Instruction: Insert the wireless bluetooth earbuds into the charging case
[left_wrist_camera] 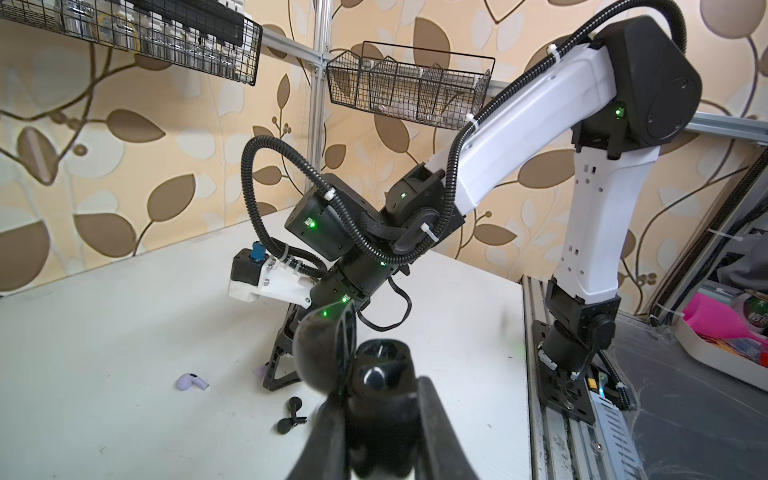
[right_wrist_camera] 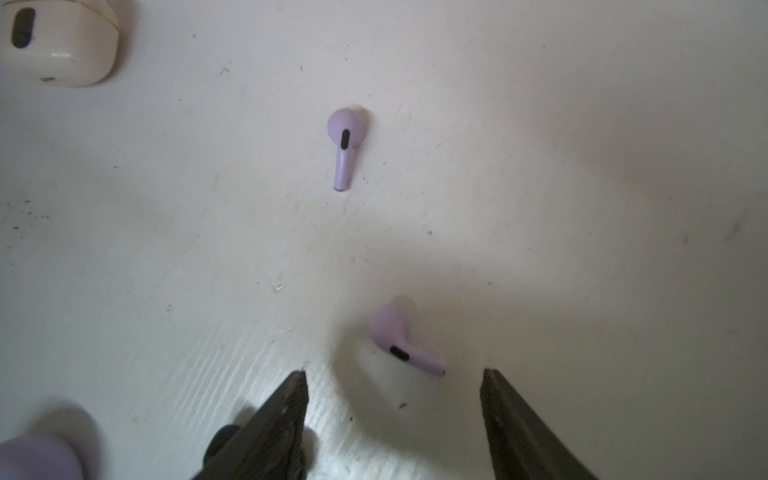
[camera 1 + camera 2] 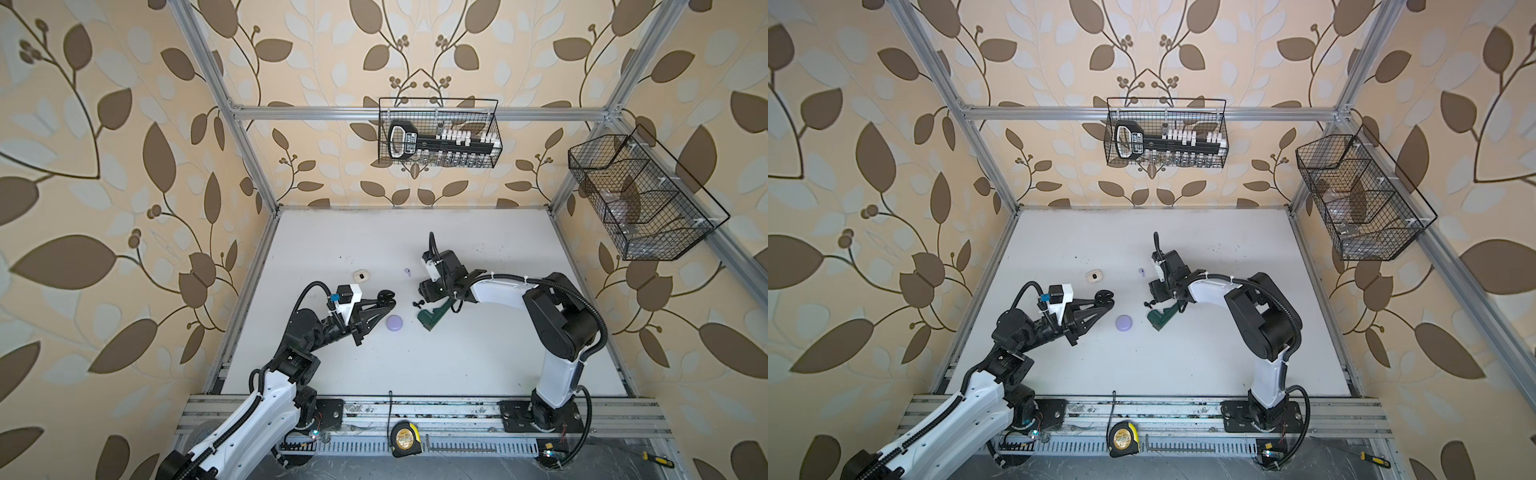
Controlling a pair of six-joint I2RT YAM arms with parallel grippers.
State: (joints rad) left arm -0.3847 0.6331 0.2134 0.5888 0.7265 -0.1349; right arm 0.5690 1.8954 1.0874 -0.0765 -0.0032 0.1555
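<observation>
The right gripper [image 2: 395, 384] stands open over a lilac earbud [image 2: 404, 337] on the table [image 2: 582, 166]; the left gripper [image 1: 380, 428] clamps what appears to be a black case [image 1: 379, 368]. We treat the earbud as light, rigid and slippery: pinch its stem.

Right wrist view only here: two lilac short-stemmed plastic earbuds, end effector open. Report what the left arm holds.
Observer: The left end effector is shut on a small black plastic charging case, lid open.
Operator: Locate the black earbuds.
Observer: Two black short-stemmed plastic earbuds lie on the white table beside a dark green wrench-shaped tool.
Operator: Check the lilac case.
Observer: The round lilac plastic case looks closed in both top views.
</observation>
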